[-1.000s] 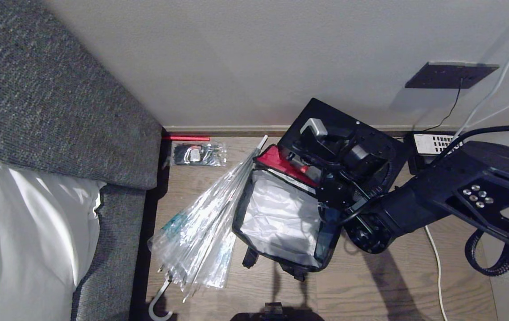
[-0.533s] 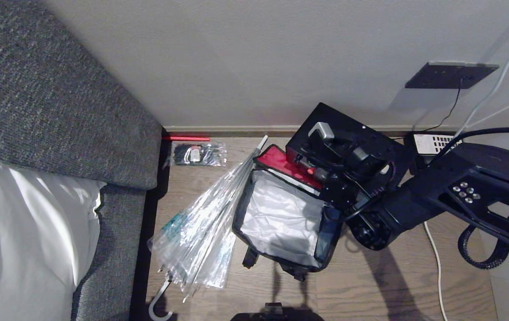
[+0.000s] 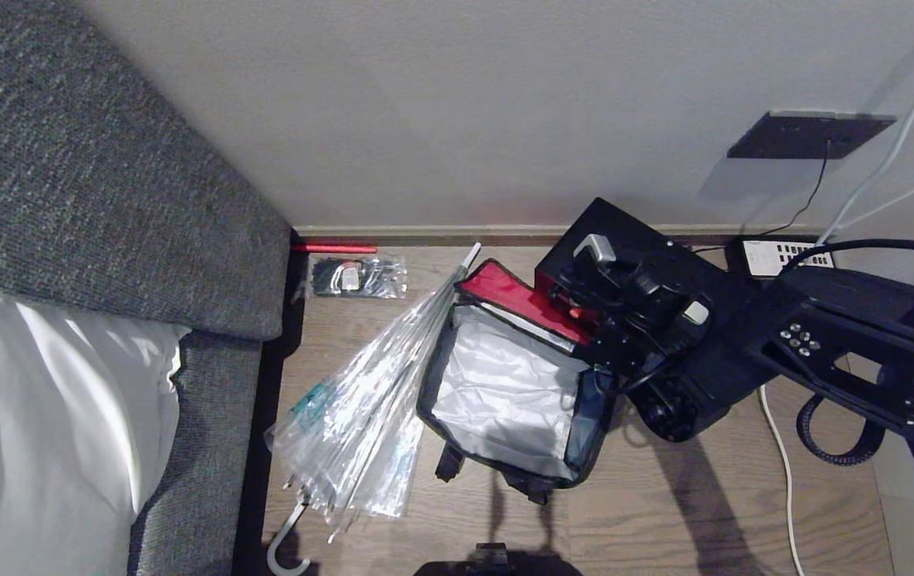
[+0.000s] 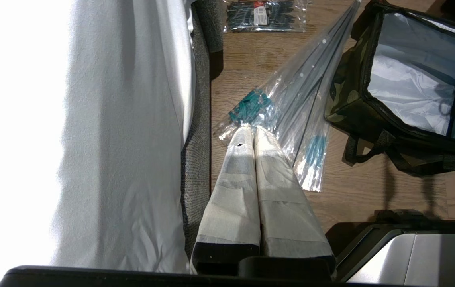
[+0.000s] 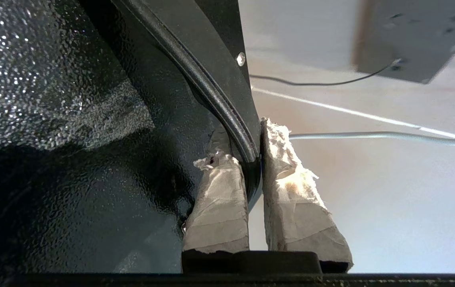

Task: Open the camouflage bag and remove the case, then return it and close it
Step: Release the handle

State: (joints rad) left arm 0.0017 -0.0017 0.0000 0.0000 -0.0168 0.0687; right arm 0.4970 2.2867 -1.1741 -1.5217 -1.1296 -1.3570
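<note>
- Head view: the camouflage bag (image 3: 427,376) stands on the wooden floor (image 3: 665,520), close to the edge where the floor meets the wall, with its top wide open.
- Its crinkled silvery-white lining is bare; nothing shows inside. A red panel (image 3: 505,292) stands up along the bag's wall-side rim; I cannot tell whether it belongs to the bag.
- A clear plastic-wrapped umbrella (image 3: 361,416) lies just beside the bag, between it and a grey upholstered seat (image 3: 105,200) at the floor's left edge.
- The right arm reaches in from the right and holds a black, hard-looking case (image 3: 625,232) over the bag's far right corner, near the wall.
- Right wrist view: the right tool (image 5: 251,139) is clamped on the case's edge, one taped finger on each side of a black ridge along the rim. The case's pebbled black face fills most of this view.
- Left wrist view: the left tool (image 4: 253,131) hangs idle over the floor by the umbrella, its taped fingers pressed together with nothing between them.
- Judged from this, the opening is done and the case appears to be out of the bag.
- Left to do: lower the case back into the bag, let go, and close the top. Roughly half the job seems to remain.
</note>
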